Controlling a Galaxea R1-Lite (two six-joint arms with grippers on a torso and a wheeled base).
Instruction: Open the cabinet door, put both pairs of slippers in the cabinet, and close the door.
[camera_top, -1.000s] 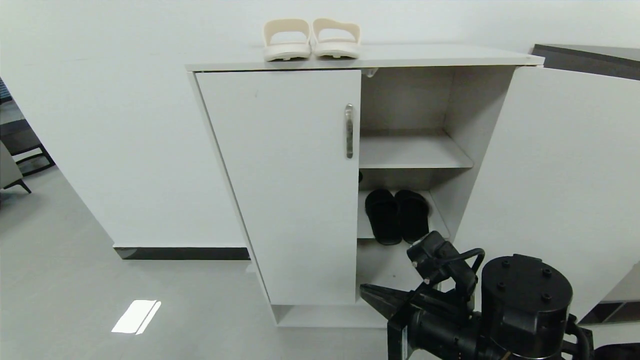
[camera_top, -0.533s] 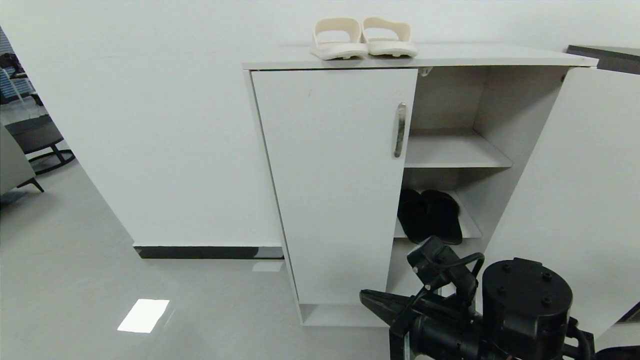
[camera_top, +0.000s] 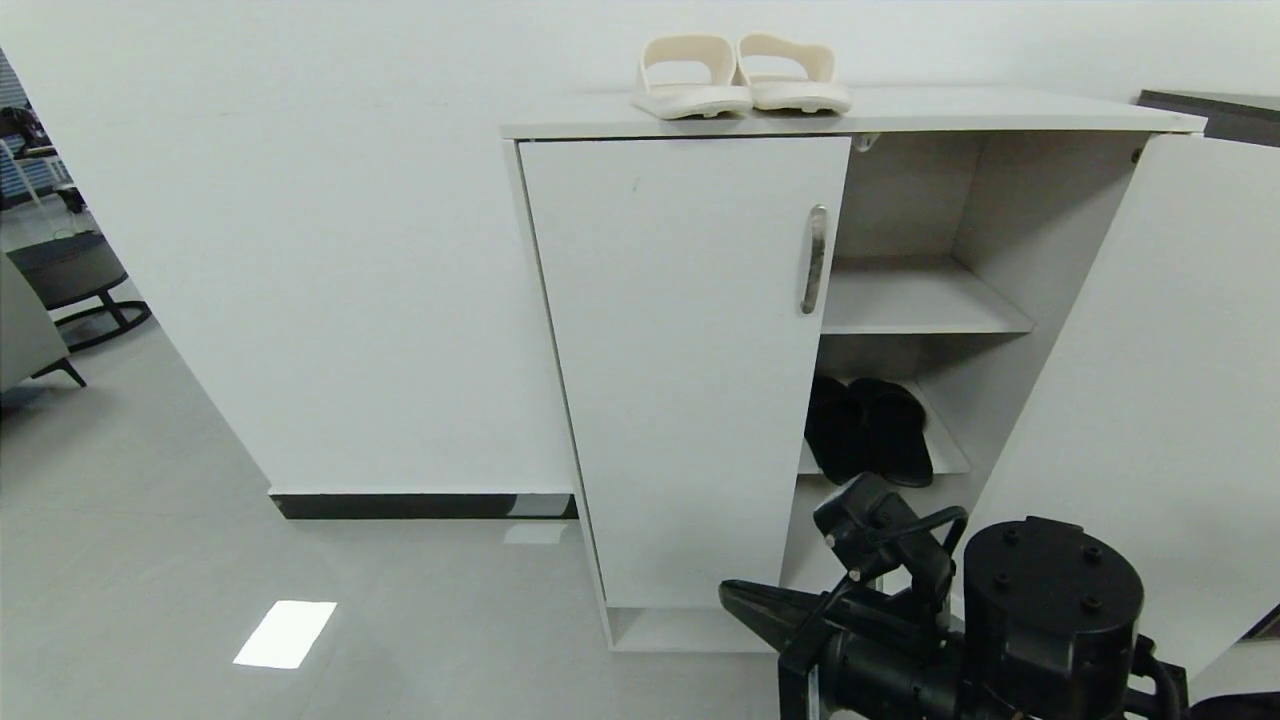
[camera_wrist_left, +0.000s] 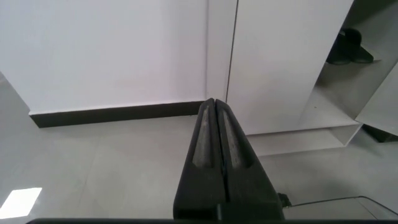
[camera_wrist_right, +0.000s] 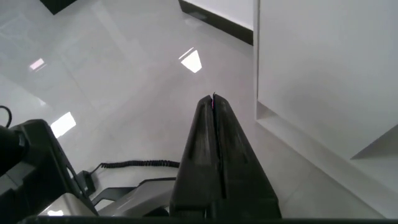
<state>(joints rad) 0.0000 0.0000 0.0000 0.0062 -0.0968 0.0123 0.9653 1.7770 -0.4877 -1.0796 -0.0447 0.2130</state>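
Watching the left gripper (camera_wrist_left: 214, 107) and right gripper (camera_wrist_right: 213, 101) hanging low, pinched shut and empty, I'm worrying a high reach is going to knock the cream slippers (camera_top: 700, 98) off the cabinet top (camera_top: 1000, 105), the black slippers (camera_top: 880, 430) already lying shelved inside.

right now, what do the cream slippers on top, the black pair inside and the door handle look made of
Cream slippers: likely moulded foam or rubber, matte, thick one-piece straps. Black slippers: matte, probably similar, too dark to be sure. Door handle: metal by its grey sheen, seemingly brushed.
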